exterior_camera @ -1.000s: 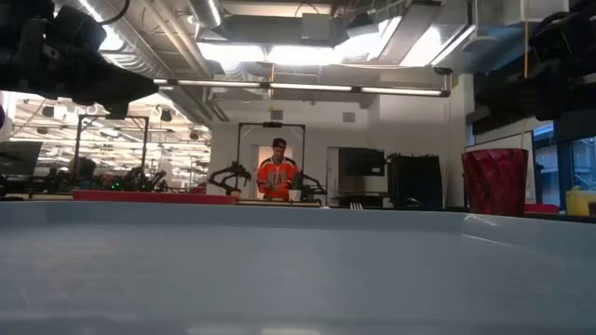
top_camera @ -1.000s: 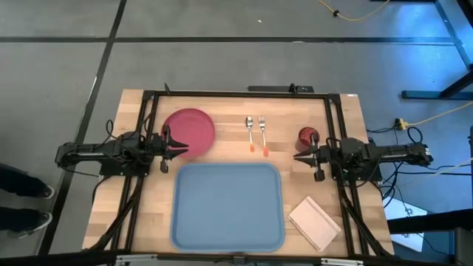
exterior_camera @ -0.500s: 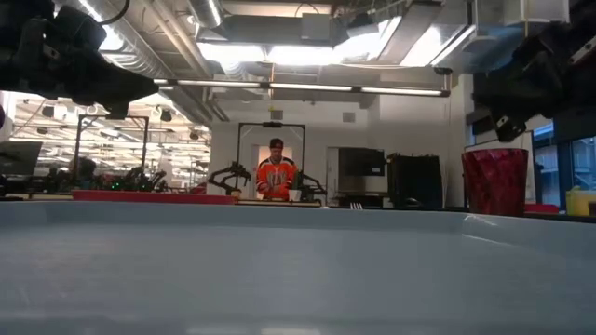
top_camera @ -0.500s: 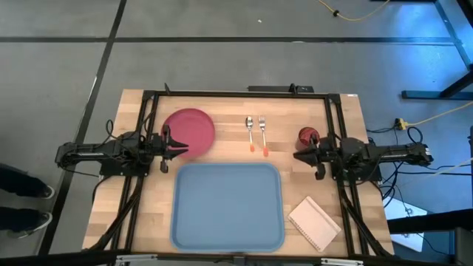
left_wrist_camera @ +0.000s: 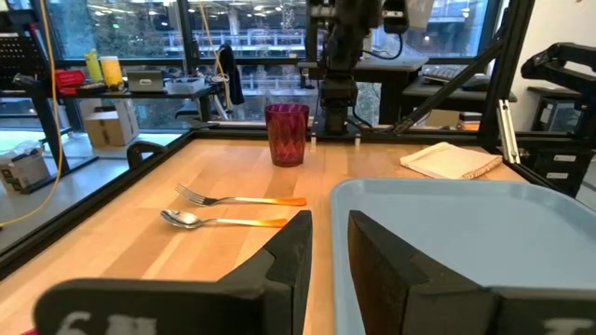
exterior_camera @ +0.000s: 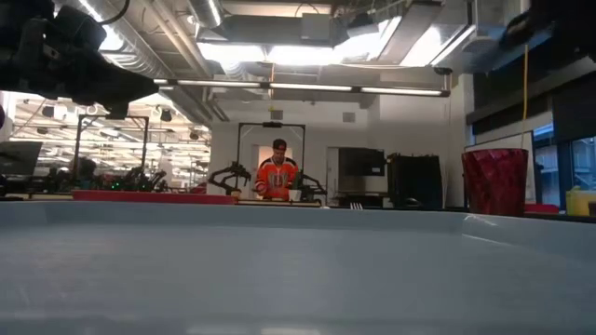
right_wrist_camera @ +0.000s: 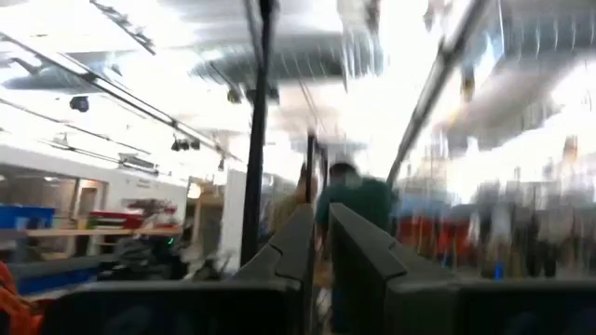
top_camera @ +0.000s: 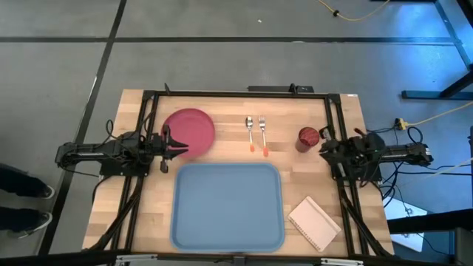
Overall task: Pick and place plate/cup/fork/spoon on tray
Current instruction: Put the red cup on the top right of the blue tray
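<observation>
Right pincer (top_camera: 330,145) sits at 3 o'clock of the surface, just beside the cup (top_camera: 307,138), tilted upward, fingers (right_wrist_camera: 307,247) nearly together, gripping nothing. Risk: a swing back down could knock the cup over.

Left pincer (top_camera: 177,145) waits at 9 o'clock, by the plate (top_camera: 189,130), slightly apart, empty.

Tray (top_camera: 228,207) at 6 o'clock: nothing in it. Fork (top_camera: 262,135) and spoon (top_camera: 250,134) lie at 12 o'clock. Cup looks empty.

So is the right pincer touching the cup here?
Apart. The high view shows bare wood between the cup and the right pincer, which sits beside it near the table's right edge.
</observation>
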Motion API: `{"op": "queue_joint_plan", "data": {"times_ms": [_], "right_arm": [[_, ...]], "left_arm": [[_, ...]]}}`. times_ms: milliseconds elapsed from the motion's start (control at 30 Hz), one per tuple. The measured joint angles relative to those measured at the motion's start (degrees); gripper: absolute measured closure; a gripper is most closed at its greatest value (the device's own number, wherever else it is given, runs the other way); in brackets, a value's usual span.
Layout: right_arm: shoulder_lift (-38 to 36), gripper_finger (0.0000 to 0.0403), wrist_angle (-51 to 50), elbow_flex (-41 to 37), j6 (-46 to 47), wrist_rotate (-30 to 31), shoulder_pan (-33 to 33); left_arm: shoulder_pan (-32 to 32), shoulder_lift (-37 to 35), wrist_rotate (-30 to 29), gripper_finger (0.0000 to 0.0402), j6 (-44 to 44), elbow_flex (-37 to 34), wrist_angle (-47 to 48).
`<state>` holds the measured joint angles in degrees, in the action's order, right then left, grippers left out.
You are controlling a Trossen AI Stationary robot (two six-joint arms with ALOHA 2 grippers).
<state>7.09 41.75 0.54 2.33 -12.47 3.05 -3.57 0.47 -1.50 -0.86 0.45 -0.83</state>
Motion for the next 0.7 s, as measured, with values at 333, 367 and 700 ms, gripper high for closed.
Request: {"op": "queue_joint_plan", "data": {"times_ms": [333,367,700], "right_arm": [[0.0,0.0359,-8.0,0.0,-10.1,15.9,0.0],[0.0,0.0359,-10.3,0.0,-7.4,19.0,0.0],[0.0,0.0359,-21.3,0.0,22.6,51.8,0.0]], "left_arm": [[0.0,0.0,-0.5,0.0335,-1.7,0.0,-10.3],[0.0,0.0,0.0,0.0335,-3.5,0.0,-11.2],[0.0,0.9,-14.1,0.0335,-8.4,0.0,-30.3]]}}
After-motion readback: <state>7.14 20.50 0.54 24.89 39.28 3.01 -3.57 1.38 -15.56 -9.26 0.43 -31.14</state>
